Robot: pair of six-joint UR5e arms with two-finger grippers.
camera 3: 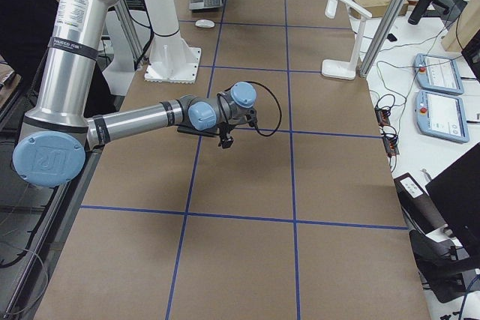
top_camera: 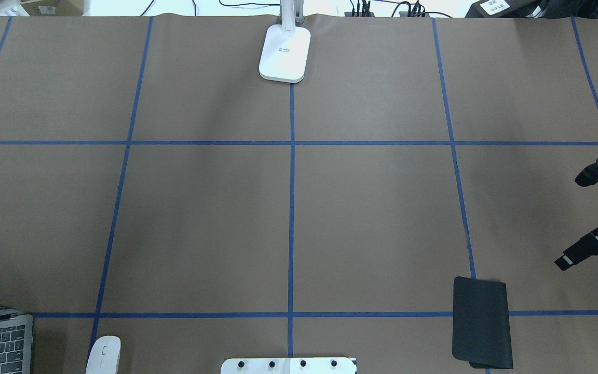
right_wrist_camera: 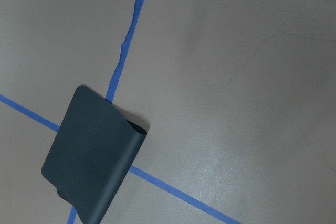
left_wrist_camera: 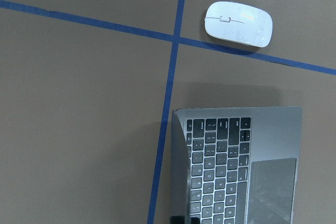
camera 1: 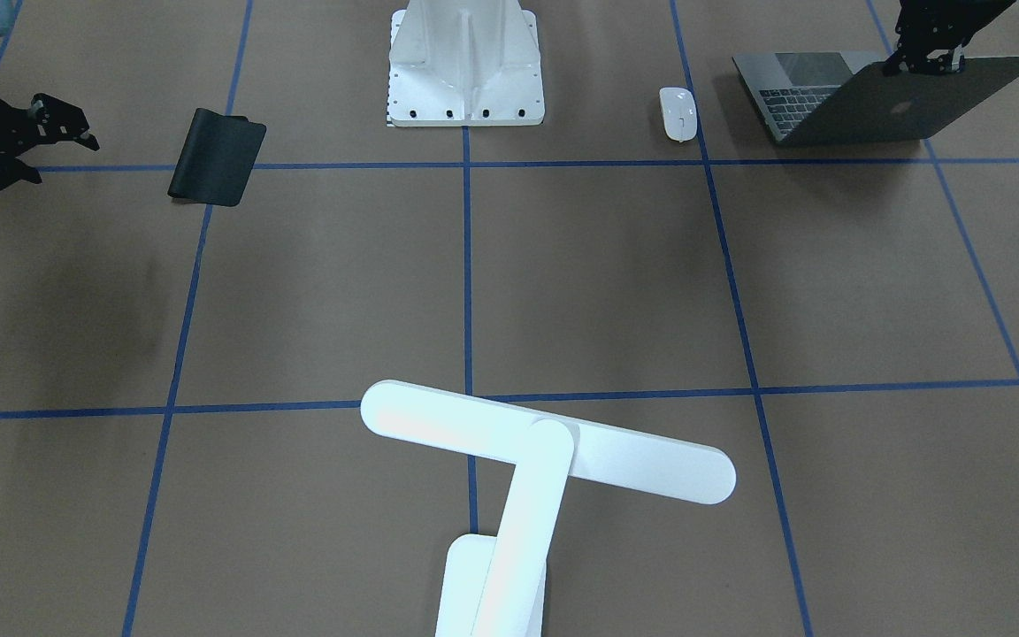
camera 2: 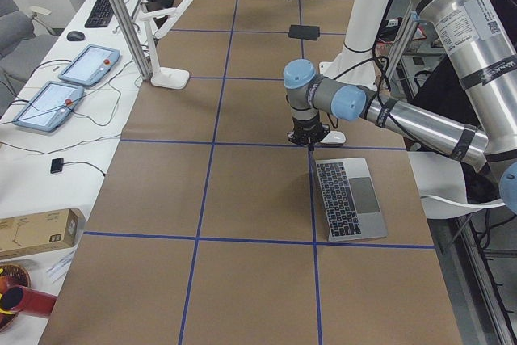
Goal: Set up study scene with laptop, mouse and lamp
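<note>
The space-grey laptop [camera 1: 881, 106] stands open at the table's near left corner; the left wrist view shows its keys and trackpad [left_wrist_camera: 236, 166]. My left gripper [camera 1: 925, 60] sits on the top edge of the lid and is shut on it. The white mouse [camera 1: 678, 113] lies on the table just beside the laptop, and also shows in the left wrist view [left_wrist_camera: 239, 23]. The white lamp [camera 1: 545, 442] stands at the far middle edge, and its base [top_camera: 284, 53] shows in the overhead view. My right gripper [top_camera: 581, 251] hangs open and empty above the table's right side.
A black mouse pad [top_camera: 481, 322] with one curled edge lies at the near right, below and inward of my right gripper. The white bolted pedestal [camera 1: 465, 62] stands at the near middle edge. Blue tape lines cross the brown table [top_camera: 371, 218].
</note>
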